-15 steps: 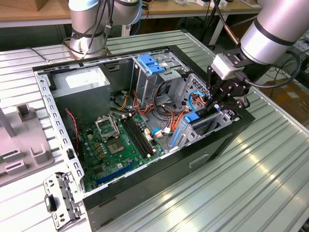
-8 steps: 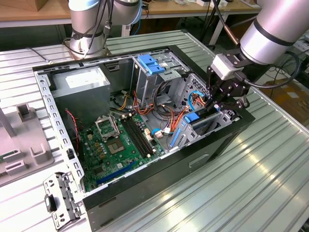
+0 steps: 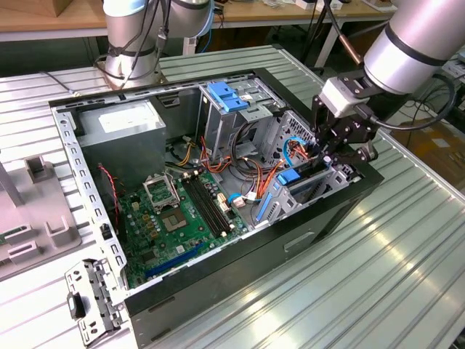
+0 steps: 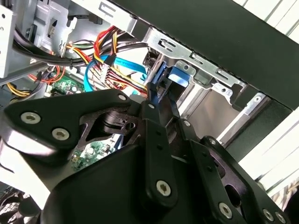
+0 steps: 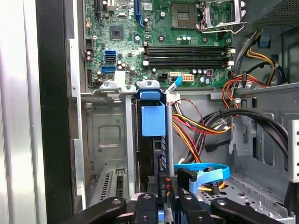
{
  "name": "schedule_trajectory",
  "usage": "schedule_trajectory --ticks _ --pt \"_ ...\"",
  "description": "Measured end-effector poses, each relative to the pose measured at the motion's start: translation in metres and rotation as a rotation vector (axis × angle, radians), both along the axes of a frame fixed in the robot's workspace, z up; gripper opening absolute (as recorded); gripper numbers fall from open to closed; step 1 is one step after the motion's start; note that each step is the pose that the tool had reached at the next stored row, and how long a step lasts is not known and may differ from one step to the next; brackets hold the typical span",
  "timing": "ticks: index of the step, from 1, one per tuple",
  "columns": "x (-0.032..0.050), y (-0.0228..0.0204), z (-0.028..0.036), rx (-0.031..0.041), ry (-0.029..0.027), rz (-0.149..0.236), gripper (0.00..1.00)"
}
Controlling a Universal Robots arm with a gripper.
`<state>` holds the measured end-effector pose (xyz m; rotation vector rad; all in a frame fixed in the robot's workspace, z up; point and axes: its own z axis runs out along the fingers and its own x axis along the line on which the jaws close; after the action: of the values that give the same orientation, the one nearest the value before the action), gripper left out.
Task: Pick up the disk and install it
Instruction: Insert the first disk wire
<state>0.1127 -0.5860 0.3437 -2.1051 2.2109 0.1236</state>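
Observation:
The disk [image 5: 159, 156] stands on edge in the metal drive cage [image 5: 106, 135] at the corner of the open computer case, and its blue carrier tab [image 5: 153, 119] faces the motherboard. In the exterior view the disk [image 3: 299, 179] sits in the cage at the case's right end, under my gripper [image 3: 328, 154]. My gripper [image 5: 162, 199] is closing on the disk's near end, one black finger [image 5: 145, 205] on either side. In the second wrist view the gripper [image 4: 156, 93] narrows onto the blue carrier [image 4: 176, 78].
The green motherboard [image 3: 182, 218] lies on the case floor. A grey power-supply box [image 3: 120, 123] sits in the far corner, with a light-blue bracket [image 3: 227, 96] on the upper bay. Bundled cables and a blue flat cable [image 5: 205, 172] crowd beside the cage. A loose metal bracket [image 3: 91, 298] lies on the table.

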Motion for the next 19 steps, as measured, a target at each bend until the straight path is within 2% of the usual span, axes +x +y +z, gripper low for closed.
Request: schedule_trajectory --ticks 5,6,7,8,9,11,19 --pt "0.0000 0.0000 0.0077 0.0188 0.0000 0.000 0.25" --pt "0.0001 0.0022 0.0079 0.0230 0.0000 0.000 0.25" --pt "0.0001 0.0037 0.0079 0.0261 0.0000 0.000 0.17" --pt "0.0001 0.0043 0.0080 0.0293 0.0001 0.000 0.17" --pt "0.0000 0.0051 0.0075 0.0364 0.0004 0.000 0.11" --pt "-0.0001 0.0052 0.0063 0.0464 0.0015 0.000 0.11" --pt "0.0007 -0.0014 0.0019 0.0532 0.0093 0.000 0.11"
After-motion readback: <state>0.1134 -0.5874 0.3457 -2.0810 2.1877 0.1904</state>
